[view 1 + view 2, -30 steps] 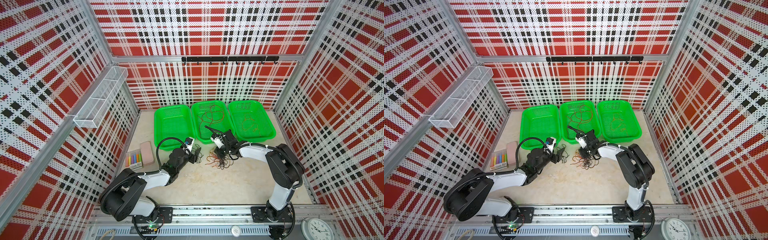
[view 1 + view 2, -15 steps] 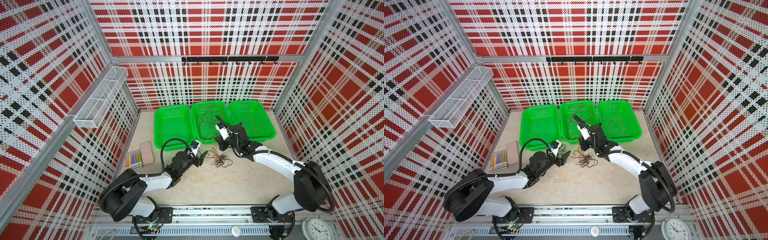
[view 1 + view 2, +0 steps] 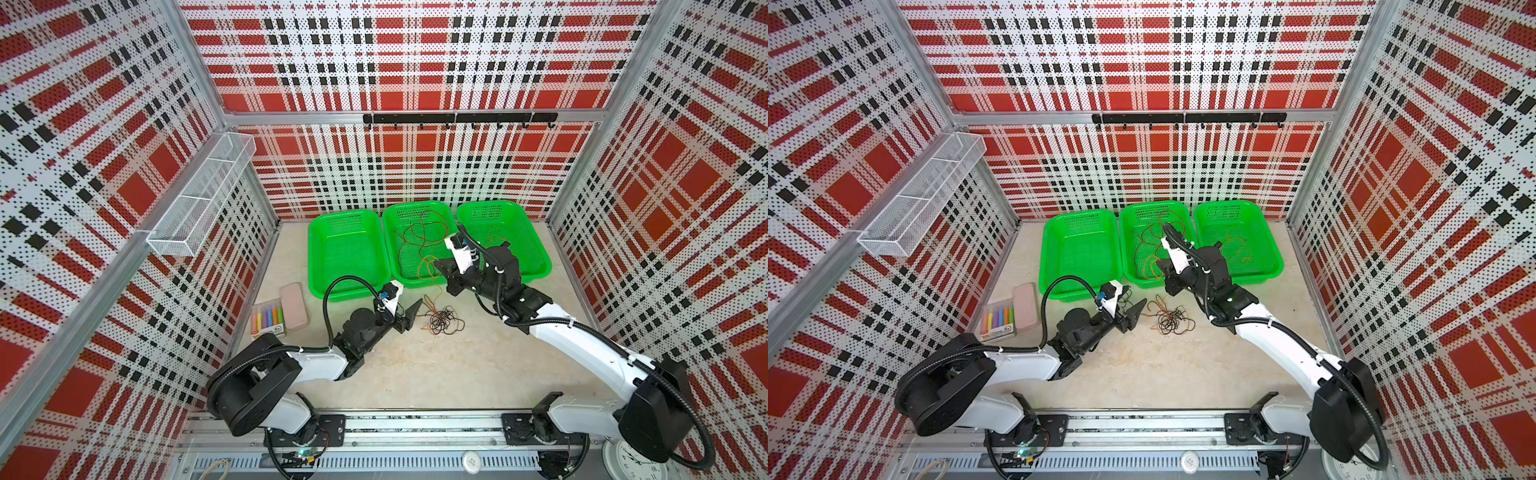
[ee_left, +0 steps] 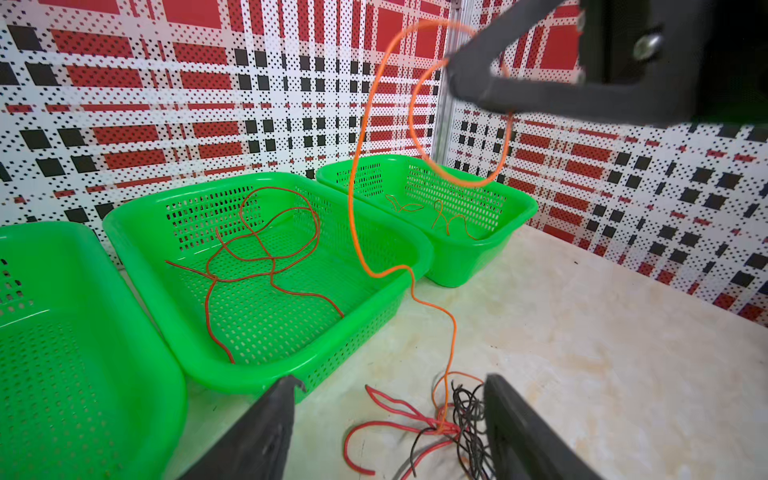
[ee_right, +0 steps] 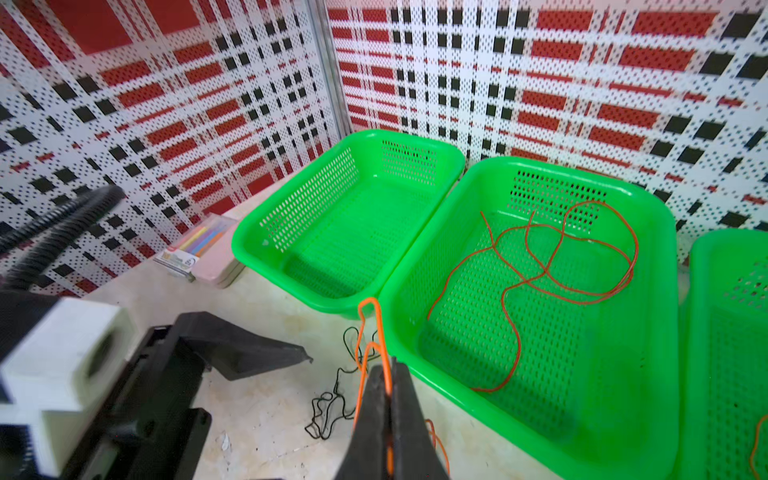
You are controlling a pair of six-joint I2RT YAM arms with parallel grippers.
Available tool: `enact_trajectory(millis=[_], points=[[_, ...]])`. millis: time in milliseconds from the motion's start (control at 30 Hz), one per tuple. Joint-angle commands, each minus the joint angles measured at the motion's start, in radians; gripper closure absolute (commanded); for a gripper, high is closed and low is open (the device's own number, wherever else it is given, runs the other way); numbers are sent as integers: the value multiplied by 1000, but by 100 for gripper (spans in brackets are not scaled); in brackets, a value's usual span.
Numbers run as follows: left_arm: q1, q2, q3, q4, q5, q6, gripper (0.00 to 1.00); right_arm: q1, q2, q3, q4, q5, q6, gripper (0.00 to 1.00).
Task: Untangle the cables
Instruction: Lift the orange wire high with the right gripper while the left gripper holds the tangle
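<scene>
Because the cables (image 3: 442,322) are thin, light and floppy, they snag easily. They lie in a heap on the counter (image 3: 436,374). At its 9 o'clock the left fingers (image 3: 409,316) are spread apart and hold nothing. At 12 o'clock the right fingers (image 5: 384,411) pinch the orange cable (image 4: 352,178) tight. I would grab a loose loop, not the knot.
</scene>
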Motion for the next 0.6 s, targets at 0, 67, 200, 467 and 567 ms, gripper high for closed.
enact_trajectory(millis=[0, 67, 200, 467, 567], points=[[-19, 44, 50, 136, 45, -24, 26, 9, -53, 38, 19, -13, -26, 100], [-38, 76, 79, 150, 58, -20, 25, 9, -75, 56, 11, -8, -44, 100], [-61, 166, 134, 204, 81, -22, 25, 9, -97, 102, -14, -23, -74, 100], [-88, 363, 274, 281, 79, -77, 26, 9, -135, 164, -33, -35, -110, 100], [-94, 392, 303, 278, 65, -85, 31, 9, -153, 173, -32, -34, -116, 100]])
